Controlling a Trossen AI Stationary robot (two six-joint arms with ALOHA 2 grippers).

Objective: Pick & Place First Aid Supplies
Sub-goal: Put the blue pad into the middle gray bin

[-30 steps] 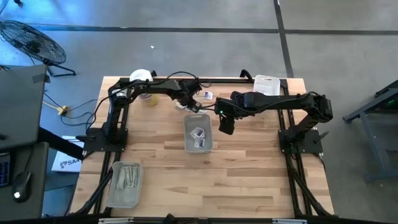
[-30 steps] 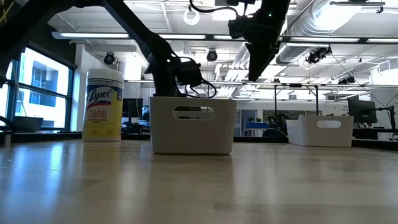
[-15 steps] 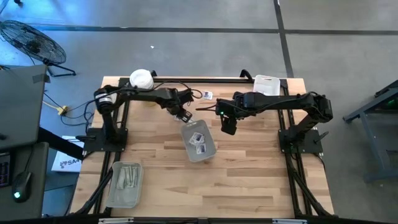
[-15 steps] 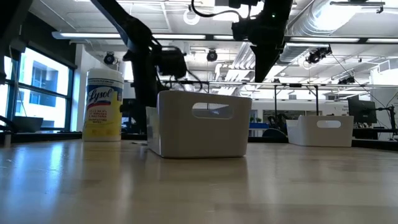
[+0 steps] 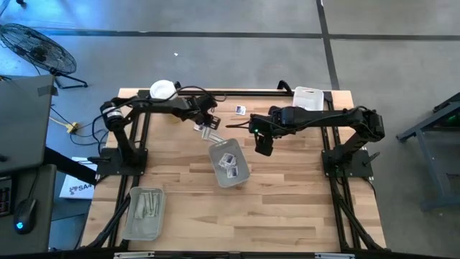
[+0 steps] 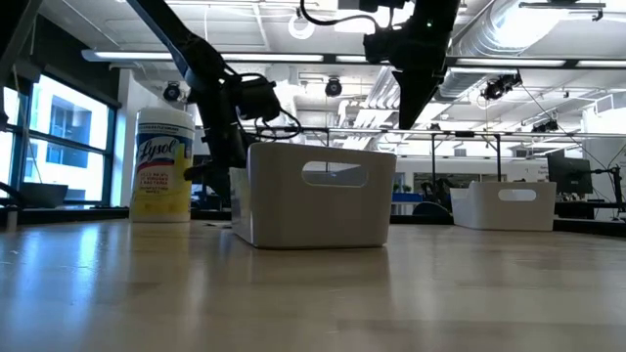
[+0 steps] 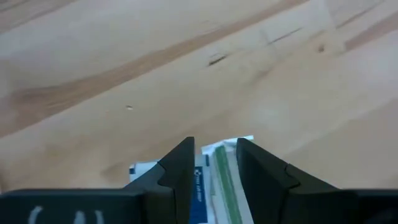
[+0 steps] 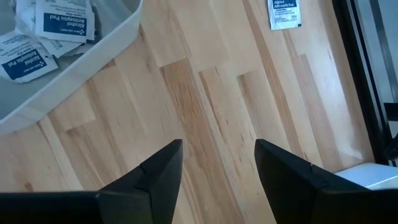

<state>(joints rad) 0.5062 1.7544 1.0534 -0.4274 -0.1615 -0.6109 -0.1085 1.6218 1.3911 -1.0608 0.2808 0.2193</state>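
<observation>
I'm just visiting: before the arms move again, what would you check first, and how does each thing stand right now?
1. Left gripper has something between its fingers: cannot tell, a packet with blue print and a green strip show at the fingertips, held or not.
2. Grip secure enough to carry: cannot tell.
3. Centre tray within reach to drop into: ok, it lies askew, just beside the left gripper, with white packets inside.
4. Right gripper empty and open: ok, only bare table shows between its fingers.
5. Loose packet on the table free to pick: ok, nothing covers it.
6. Arms apart from each other: ok in the high view.
</observation>
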